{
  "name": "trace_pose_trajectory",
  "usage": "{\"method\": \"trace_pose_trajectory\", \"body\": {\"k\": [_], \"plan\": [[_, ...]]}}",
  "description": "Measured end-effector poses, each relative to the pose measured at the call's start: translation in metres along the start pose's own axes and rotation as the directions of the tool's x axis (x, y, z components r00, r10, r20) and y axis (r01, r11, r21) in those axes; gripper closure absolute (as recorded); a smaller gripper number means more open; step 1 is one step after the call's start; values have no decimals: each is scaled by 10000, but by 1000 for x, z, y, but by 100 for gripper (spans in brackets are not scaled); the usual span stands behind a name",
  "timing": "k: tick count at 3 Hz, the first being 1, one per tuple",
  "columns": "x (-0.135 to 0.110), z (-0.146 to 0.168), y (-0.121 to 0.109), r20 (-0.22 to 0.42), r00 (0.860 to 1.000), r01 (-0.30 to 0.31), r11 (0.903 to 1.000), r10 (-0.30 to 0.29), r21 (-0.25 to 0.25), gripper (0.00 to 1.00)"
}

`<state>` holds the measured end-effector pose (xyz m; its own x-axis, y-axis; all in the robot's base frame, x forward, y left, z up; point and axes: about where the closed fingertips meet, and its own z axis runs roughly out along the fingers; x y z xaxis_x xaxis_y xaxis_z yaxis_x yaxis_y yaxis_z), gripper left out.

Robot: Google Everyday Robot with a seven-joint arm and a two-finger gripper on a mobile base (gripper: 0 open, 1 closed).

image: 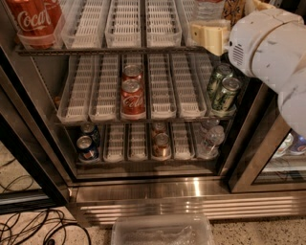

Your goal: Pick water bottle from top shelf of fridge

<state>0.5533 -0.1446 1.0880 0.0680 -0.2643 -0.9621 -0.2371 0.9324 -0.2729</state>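
The claw is positioned at the right end of the top shelf of the fridge, covering the lower part of the water bottle. Claw state: part open. The water bottle stands in a right-hand lane, cut off by the upper edge. A Coca-Cola can occupies the far-left lane

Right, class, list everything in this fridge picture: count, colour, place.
water bottle: 1, clear, top shelf, right end
Coca-Cola container: 1, red, top shelf, left
red cans: 2, red, middle shelf, centre
green cans: 2, green, middle shelf, right
blue cans: 2, dark blue, bottom shelf, left
copper cans: 2, brown, bottom shelf, centre
small bottle: at least 1, clear, bottom shelf, right
bin: 1, clear, floor
cables: several, black, floor, left
arm: 1, white, right
hand: 1, cream, near the water bottle
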Motion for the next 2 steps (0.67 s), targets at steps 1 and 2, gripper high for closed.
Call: {"method": "trace_pose_trajectory", "body": {"k": [1,2], "plan": [[2,1,-7,184,9997,125,9998,-128,155,28],[8,5,-4,134,9997,204,9997,-206,116,13]]}}
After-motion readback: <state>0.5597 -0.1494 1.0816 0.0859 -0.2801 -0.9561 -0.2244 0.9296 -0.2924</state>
